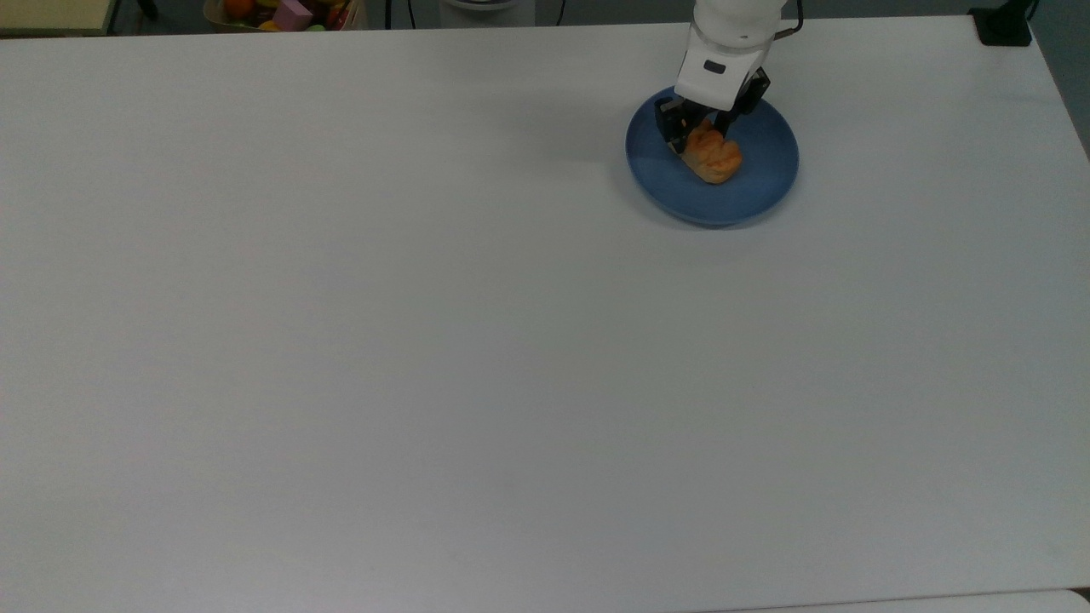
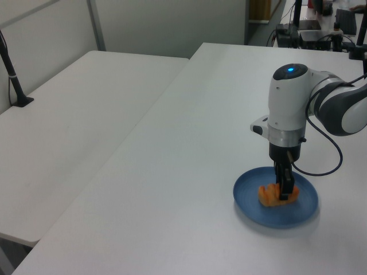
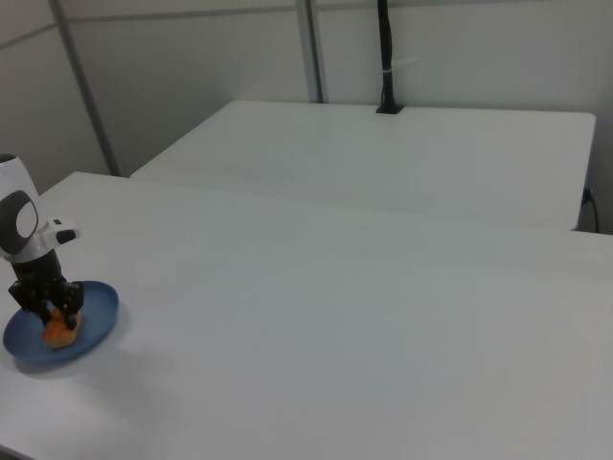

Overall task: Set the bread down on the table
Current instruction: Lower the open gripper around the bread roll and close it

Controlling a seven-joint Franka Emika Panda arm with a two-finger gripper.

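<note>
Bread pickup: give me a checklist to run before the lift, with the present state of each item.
1. Gripper down at the bread: ok, fingers straddle its end nearer the arm.
2. Fingers closed firmly on the bread: cannot tell; a finger is on each side of it, but whether the grip is firm is not visible.
3. Grip centred: not ok, it is at one end in the top view, so the bread may tip.
4. Bread on the plate: ok, not lifted yet.
5. Free table for the drop: ok, wide bare surface on the top view's left of the plate.
</note>
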